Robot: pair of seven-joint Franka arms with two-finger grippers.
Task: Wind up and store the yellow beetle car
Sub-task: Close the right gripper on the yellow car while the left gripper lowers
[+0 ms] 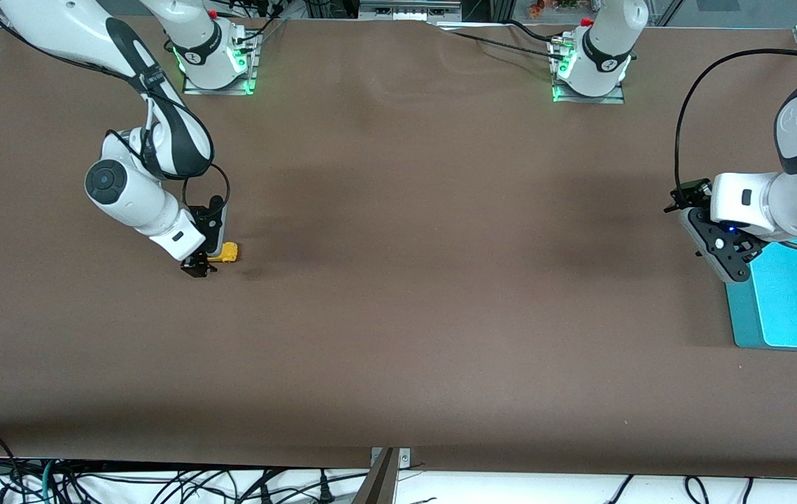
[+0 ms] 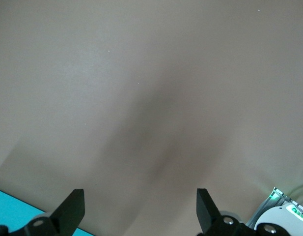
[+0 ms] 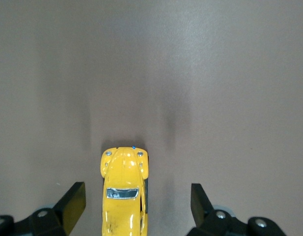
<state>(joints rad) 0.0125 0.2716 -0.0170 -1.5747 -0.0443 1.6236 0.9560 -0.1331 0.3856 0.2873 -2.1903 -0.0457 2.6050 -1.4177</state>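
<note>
The yellow beetle car [image 1: 227, 253] rests on the brown table toward the right arm's end. My right gripper [image 1: 205, 262] is still above it. In the right wrist view the car [image 3: 124, 189] lies lengthwise between the two black fingers, closer to one finger [image 3: 72, 204] than the other, with a gap on each side. The right gripper [image 3: 134, 206] is open and touches nothing that I can see. My left gripper [image 1: 720, 255] waits open above the edge of the turquoise tray [image 1: 790, 301]. Only bare table shows between the left gripper's fingertips [image 2: 140, 209].
The turquoise tray stands at the left arm's end of the table, and its corner [image 2: 13, 209] shows in the left wrist view. Both robot bases [image 1: 216, 63] stand along the table's edge farthest from the front camera. Cables hang below the nearest edge.
</note>
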